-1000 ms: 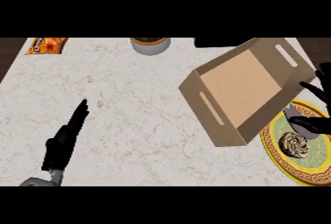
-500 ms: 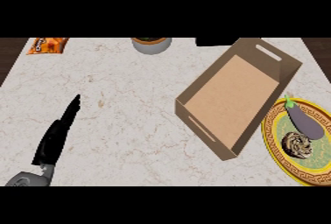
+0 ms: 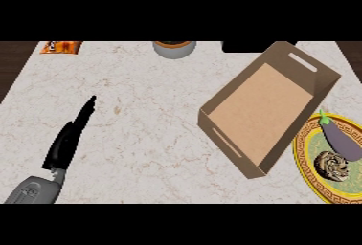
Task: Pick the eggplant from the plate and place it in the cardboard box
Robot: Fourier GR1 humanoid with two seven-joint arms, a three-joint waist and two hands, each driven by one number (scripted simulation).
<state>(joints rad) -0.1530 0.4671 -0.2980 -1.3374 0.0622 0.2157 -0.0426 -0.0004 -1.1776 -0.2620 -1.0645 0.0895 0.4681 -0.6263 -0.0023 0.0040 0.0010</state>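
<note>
A purple eggplant (image 3: 342, 139) with a green stem lies on the yellow and green plate (image 3: 310, 168) at the right edge. A brown round thing (image 3: 332, 164) sits on the same plate just below it. The cardboard box (image 3: 263, 104), open and with slotted handles, lies tilted to the left of the plate, its corner over the plate's rim. My left hand (image 3: 65, 142) is far off at the lower left, fingers straight and pointing up the counter, holding nothing. My right hand does not show.
A grey cup (image 3: 174, 48) stands at the counter's back edge, with an orange packet (image 3: 62, 46) at the back left and a dark object (image 3: 246, 46) behind the box. The marble counter (image 3: 141, 119) spreads between my left hand and the box.
My right hand, above the plate a second ago, has gone out of view, uncovering the eggplant. The view has shifted, so box and plate sit slightly further right. The left hand kept its pose.
</note>
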